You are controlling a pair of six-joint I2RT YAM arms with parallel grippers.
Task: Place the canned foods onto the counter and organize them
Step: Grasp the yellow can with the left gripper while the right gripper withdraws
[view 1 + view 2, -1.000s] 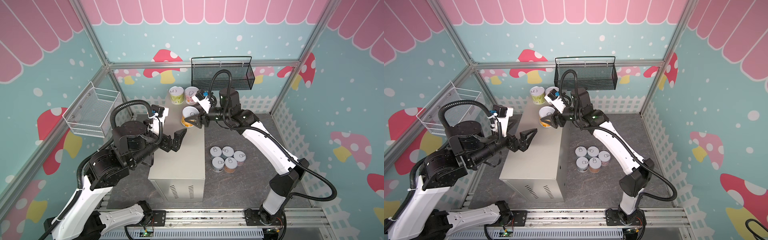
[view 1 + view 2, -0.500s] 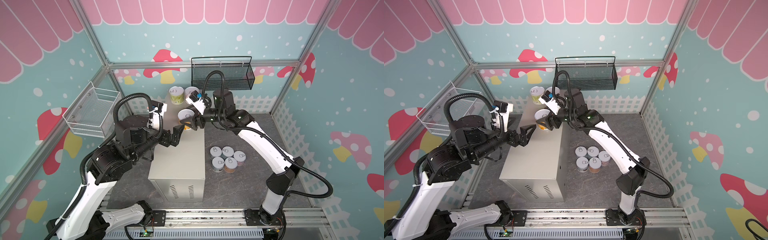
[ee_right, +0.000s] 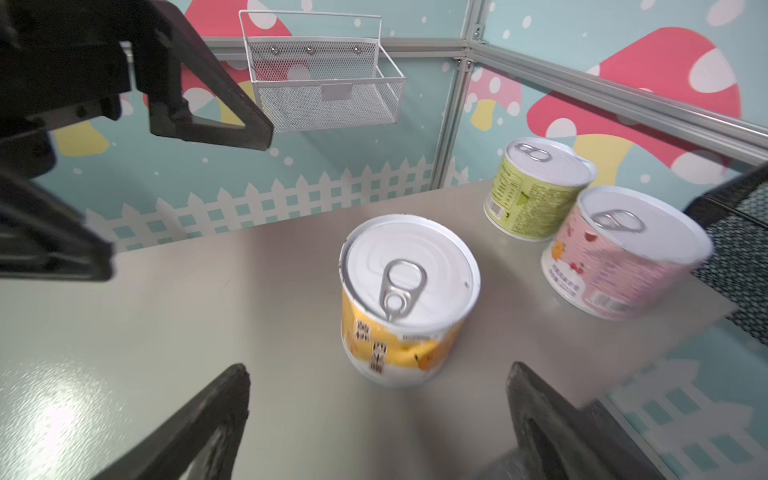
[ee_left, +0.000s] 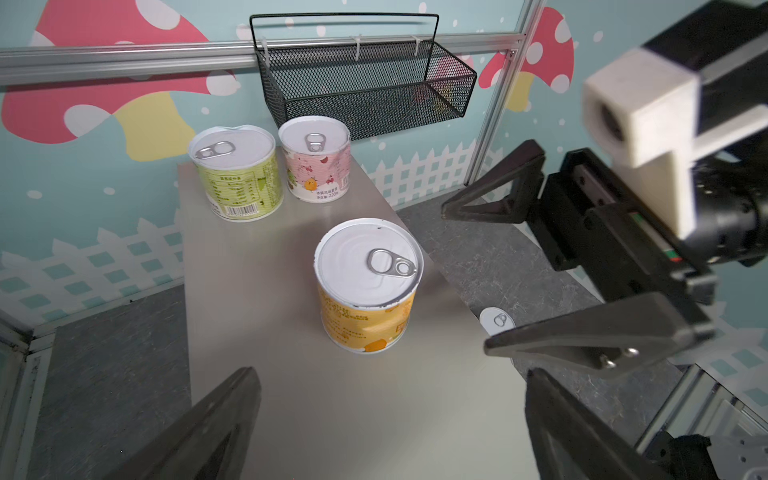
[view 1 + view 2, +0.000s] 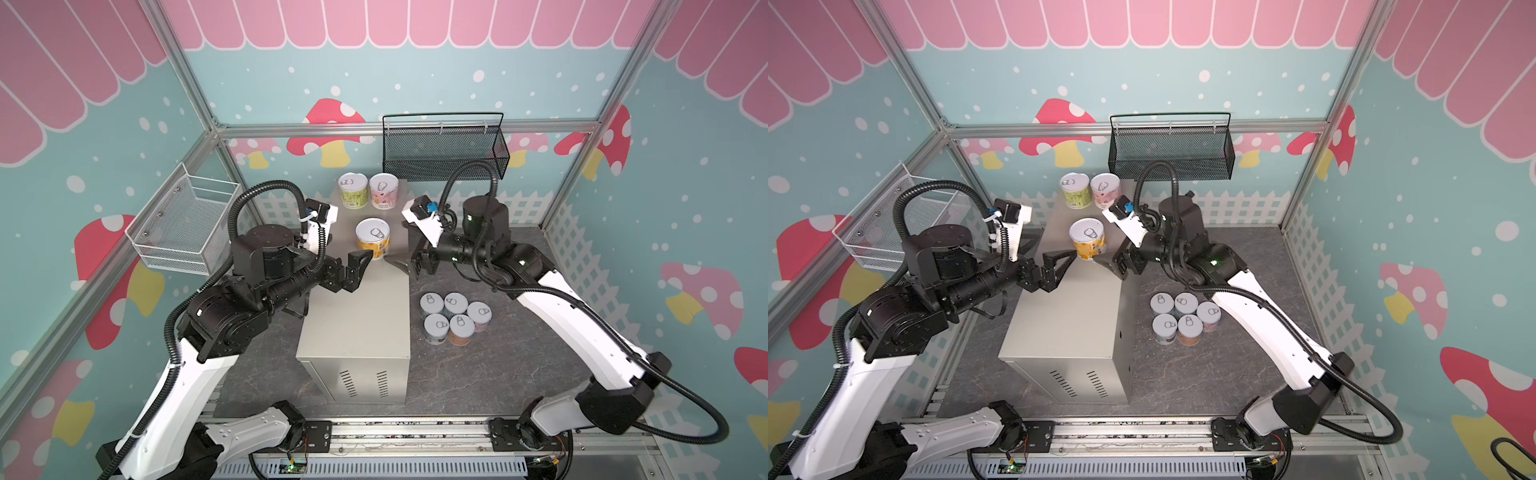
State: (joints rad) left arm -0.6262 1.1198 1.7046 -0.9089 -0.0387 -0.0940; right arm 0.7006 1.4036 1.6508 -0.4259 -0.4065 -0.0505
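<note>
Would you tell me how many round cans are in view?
8. Three stand on the beige metal counter: green-labelled can, pink-labelled can, yellow-labelled can. Five silver-lidded cans cluster on the grey tabletop beside it.

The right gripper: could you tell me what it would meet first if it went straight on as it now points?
The right gripper would probably meet the yellow-labelled round metal can: it stands on the beige-grey metal counter straight ahead of its open jaws.

Two overhead eyes, two wrist cameras.
Both top views look steeply down from 6 o'clock, far back; the wrist cameras sit close at 8 and 4 o'clock of the yellow can (image 4: 368, 286) on the counter (image 4: 291, 415), sharing it.
</note>
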